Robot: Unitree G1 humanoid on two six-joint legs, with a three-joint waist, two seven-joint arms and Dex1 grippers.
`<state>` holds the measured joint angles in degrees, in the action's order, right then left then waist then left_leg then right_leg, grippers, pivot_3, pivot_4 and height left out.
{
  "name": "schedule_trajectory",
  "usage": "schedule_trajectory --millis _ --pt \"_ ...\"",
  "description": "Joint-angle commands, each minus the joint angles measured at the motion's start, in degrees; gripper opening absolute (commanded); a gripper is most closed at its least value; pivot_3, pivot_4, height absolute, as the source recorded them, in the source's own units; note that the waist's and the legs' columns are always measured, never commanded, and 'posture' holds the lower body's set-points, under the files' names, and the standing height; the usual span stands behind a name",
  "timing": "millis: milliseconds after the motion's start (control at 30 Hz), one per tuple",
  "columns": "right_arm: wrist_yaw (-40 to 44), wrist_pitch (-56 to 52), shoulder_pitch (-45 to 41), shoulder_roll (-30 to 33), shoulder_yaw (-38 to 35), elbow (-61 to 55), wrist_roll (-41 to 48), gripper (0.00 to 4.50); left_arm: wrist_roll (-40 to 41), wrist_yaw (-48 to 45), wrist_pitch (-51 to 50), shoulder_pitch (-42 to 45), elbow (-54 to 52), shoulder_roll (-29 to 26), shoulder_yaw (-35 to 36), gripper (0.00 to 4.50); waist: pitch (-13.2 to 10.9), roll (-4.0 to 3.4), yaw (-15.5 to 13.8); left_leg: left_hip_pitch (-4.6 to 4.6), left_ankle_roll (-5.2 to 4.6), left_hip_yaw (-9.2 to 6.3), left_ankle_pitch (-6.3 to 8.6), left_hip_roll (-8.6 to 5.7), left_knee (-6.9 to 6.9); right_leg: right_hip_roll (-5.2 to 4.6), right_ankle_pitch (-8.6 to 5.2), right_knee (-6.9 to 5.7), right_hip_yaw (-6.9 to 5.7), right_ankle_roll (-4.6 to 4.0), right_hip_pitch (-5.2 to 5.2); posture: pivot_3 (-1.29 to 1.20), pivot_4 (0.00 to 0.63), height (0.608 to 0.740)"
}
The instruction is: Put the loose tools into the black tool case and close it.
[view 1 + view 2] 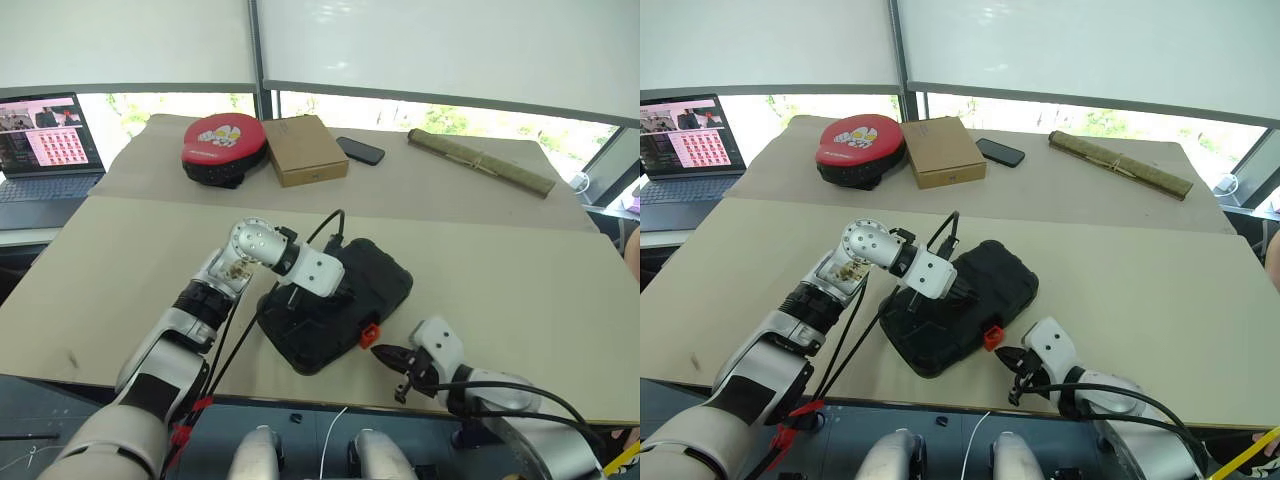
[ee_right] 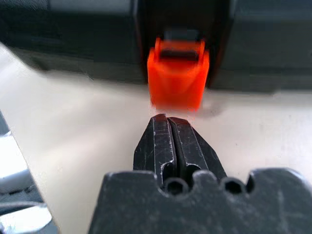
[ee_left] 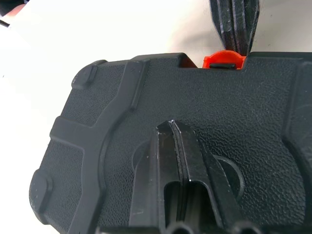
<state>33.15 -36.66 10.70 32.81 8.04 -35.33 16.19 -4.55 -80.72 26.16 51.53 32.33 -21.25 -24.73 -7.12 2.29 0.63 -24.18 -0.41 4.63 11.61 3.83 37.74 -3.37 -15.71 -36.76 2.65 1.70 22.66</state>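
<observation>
Left hand (image 1: 292, 293) pinched closed atop black tool case (image 1: 385, 280), right hand (image 1: 386, 355) closed beside orange latch (image 1: 369, 335).

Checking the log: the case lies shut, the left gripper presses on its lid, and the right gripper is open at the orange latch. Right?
Not quite: the right gripper is shut, as the right wrist view shows. The case, left gripper and latch are as said.

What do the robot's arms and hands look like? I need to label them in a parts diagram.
Both arms have silver-grey shells with black joint sections. The left hand sits past a white wrist block, behind a round metal joint. The right hand has a white housing too. Each has two ridged black fingers. Black cables trail along both forearms.
</observation>
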Motion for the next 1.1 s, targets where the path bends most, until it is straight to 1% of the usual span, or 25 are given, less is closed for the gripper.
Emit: schedule_trajectory --millis 33,167,267,400,500,633,767,833,933,1100 --pt "-0.72 2.06 -0.76 -1.0 1.42 1.43 -1.4 0.1 -3.53 -1.49 -1.09 -1.89 3.15 -0.7 -3.72 0.0 0.0 0.01 0.02 0.01 0.0 0.0 0.0 0.0 0.0 0.0 0.0 0.0 0.0 0.0 0.0 0.0 0.15 0.74" --pt "-2.3 5.66 -3.09 -4.2 3.91 6.64 -4.19 0.1 -3.46 -1.59 -1.1 -1.59 3.25 -0.43 -3.8 0.0 0.04 0.07 0.08 0.04 0.0 -0.01 0.0 0.03 0.0 0.03 0.0 0.0 -0.01 0.0 -0.03 0.0 0.15 0.74" --pt "-3.1 8.5 -4.95 -7.26 4.23 8.8 -4.61 0.1 -3.45 -1.7 -0.98 -1.44 3.34 -0.33 -3.86 0.0 0.06 0.09 0.1 0.08 0.0 -0.01 0.0 0.03 0.0 0.03 0.0 -0.01 -0.01 -0.01 -0.06 0.0 0.15 0.74" --pt "-3.65 12.28 -5.49 -10.58 2.44 7.88 -3.52 0.1 -3.32 -2.07 -0.69 -1.62 3.08 -0.51 -4.08 0.0 0.09 0.21 0.42 0.2 0.0 0.0 0.0 0.11 0.0 0.07 0.06 -0.01 -0.02 -0.09 -0.13 0.0 0.15 0.74" --pt "-3.67 14.86 -4.52 -11.76 0.39 5.28 -2.65 0.1 -3.4 -2.26 -0.45 -2.12 2.75 -0.49 -4.52 0.0 0.08 0.2 0.53 0.23 0.01 0.01 0.0 0.15 0.0 0.09 0.13 -0.04 -0.01 -0.2 -0.07 0.0 0.15 0.74" --pt "-3.04 14.88 -2.79 -11.86 -1.83 1.06 -1.05 0.1 -3.84 -2.35 0.3 -3.19 2.21 -0.53 -5.27 0.0 0.05 0.15 0.4 0.15 0.01 0.04 0.0 0.13 0.0 0.05 0.14 -0.06 0.0 -0.2 0.02 0.0 0.15 0.74" --pt "-2.51 13.14 -2.24 -10.88 -2.18 -1.3 -1.08 0.1 -3.99 -2.6 0.77 -4.21 1.47 -0.65 -5.77 0.0 0.04 0.14 0.3 -0.04 0.0 0.06 -0.01 0.11 0.0 0.04 0.18 -0.06 0.01 -0.25 0.22 0.0 0.15 0.74" --pt "-1.63 11.68 -2.77 -9.49 -1.59 -2.15 -1.4 0.1 -4.06 -2.6 0.87 -4.59 1.16 -0.47 -5.99 0.0 0.03 0.12 0.26 -0.12 0.0 0.09 -0.01 0.11 0.0 0.05 0.32 -0.08 0.04 -0.45 0.33 0.0 0.15 0.74" --pt "-0.73 8.77 -4.8 -7.12 -1.08 -2.94 -1.48 0.1 -4.04 -2.41 0.65 -4.64 1.04 -0.04 -5.99 0.0 0.03 0.12 0.27 -0.12 0.0 0.1 -0.01 0.1 0.0 0.06 0.31 -0.07 0.05 -0.44 0.33 0.0 0.15 0.74" --pt "0.69 4.68 -7.5 -4.97 -3.26 -4.39 1.29 0.1 -4.34 -1.86 0.96 -4.53 1.8 0.18 -5.86 0.0 0.03 0.12 0.2 -0.12 0.0 0.11 -0.01 0.1 0.0 0.06 0.28 -0.07 0.05 -0.39 0.34 0.0 0.15 0.74"
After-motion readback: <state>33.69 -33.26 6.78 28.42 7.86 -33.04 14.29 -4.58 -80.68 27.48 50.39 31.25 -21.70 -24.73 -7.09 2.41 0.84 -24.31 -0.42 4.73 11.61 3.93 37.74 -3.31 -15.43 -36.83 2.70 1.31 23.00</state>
